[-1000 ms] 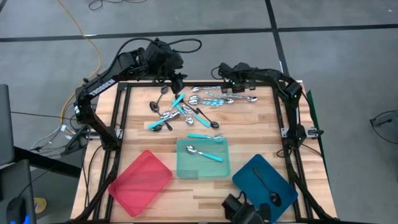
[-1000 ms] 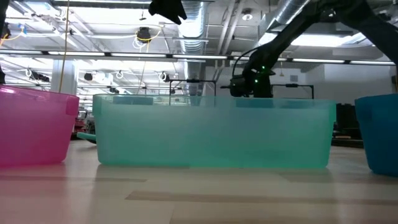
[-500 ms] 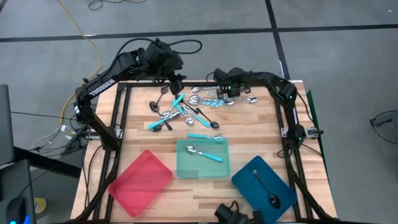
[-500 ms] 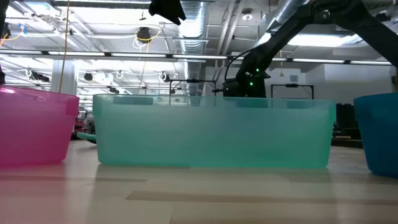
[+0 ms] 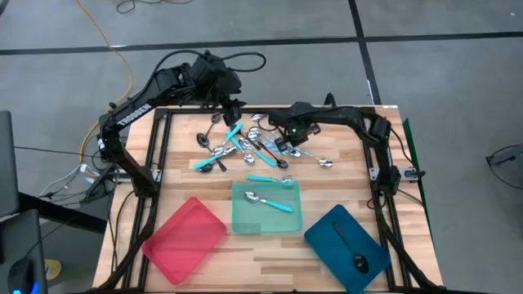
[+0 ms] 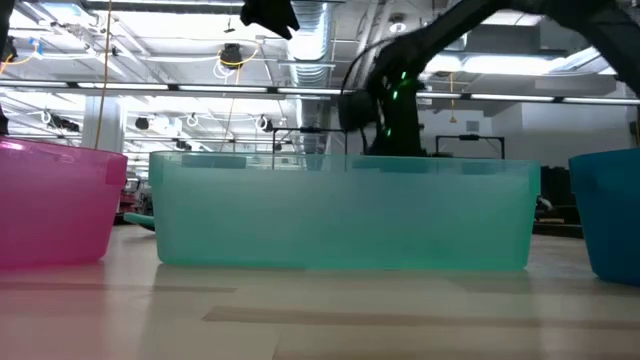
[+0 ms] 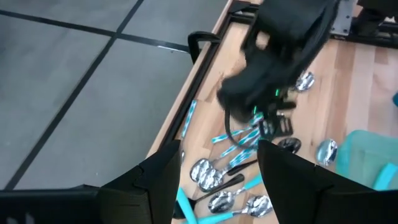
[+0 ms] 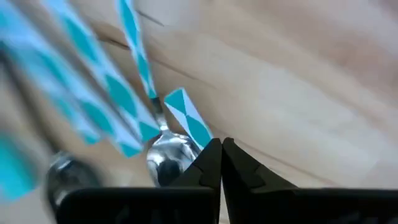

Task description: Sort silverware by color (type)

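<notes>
- Table point(image 5: 176, 175): three trays sit along the near side, red point(image 5: 185, 238), teal point(image 5: 266, 207) and blue point(image 5: 346, 247). The teal tray already holds one turquoise-handled spoon point(image 5: 270, 202) and the blue tray one dark spoon point(image 5: 353, 251); the red tray looks empty.
- Spoon pile point(image 5: 245, 143): most of the silverware lies mixed on the far half of the table. One more turquoise-handled spoon point(image 5: 270, 179) lies just beyond the teal tray, and a silver one point(image 5: 320, 161) sits apart toward the right.
- Left gripper point(image 5: 231, 110): hangs at the far-left edge of the pile, fingers half open, nothing between them.
- Right gripper point(image 5: 282, 141): low over the right side of the pile, fingers pinched nearly together and holding a teal-and-white patterned spoon handle. Its wrist view shows the tips just beside a spoon bowl point(image 8: 166, 155) among turquoise handles point(image 8: 138, 62).
- Doing the step well, as I judge it: the fingers must part before descending, then straddle a single handle, not the bowl.
- Pick a handle lying clear of its neighbours, since the crossed ones could be dragged along or pinched as a pair.
- Lift straight up, then carry to the teal tray.
</notes>
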Action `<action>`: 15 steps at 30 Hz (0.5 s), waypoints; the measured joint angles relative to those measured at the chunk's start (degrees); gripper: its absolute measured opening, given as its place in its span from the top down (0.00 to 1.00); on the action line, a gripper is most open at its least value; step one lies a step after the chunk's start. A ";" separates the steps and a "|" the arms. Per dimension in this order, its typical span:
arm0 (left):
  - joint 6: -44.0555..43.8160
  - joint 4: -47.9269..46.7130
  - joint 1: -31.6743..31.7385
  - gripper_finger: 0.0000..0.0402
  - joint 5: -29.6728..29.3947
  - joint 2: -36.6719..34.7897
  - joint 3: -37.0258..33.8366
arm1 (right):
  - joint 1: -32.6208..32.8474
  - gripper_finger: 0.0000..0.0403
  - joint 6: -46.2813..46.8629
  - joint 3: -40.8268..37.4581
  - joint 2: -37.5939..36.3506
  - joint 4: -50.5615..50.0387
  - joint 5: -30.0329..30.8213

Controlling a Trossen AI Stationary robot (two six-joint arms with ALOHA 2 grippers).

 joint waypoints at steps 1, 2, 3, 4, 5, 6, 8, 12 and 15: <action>-0.01 -0.49 0.00 0.51 0.00 0.00 0.00 | 0.72 0.92 -1.54 0.05 -1.64 -0.07 0.42; -0.02 -1.10 0.00 0.51 0.00 0.00 0.00 | 1.54 0.92 -3.38 0.09 -3.33 -0.26 2.14; -0.02 -1.36 0.00 0.51 0.00 0.00 0.00 | 2.30 0.91 -5.60 -0.16 -5.16 -0.37 4.28; 0.00 -1.52 0.00 0.51 0.02 0.00 0.00 | 2.99 0.91 -7.88 -0.57 -6.89 -0.30 6.03; 0.00 -1.87 0.01 0.51 0.21 -0.12 0.00 | 3.64 0.90 -9.74 -1.10 -8.42 0.06 7.16; 0.01 -2.10 0.02 0.51 0.73 -0.28 0.00 | 3.89 0.89 -11.39 -1.71 -9.89 0.38 7.11; 0.02 -2.00 0.04 0.51 3.58 -0.99 0.00 | 3.35 0.85 -13.79 -3.79 -12.82 0.74 4.55; 0.10 -0.77 0.00 0.51 9.11 -3.15 0.00 | 2.56 0.72 -18.16 -10.06 -18.26 5.10 0.85; 0.15 2.59 0.00 0.51 11.35 -5.01 0.00 | 2.75 0.59 -21.76 -16.61 -21.63 10.95 0.09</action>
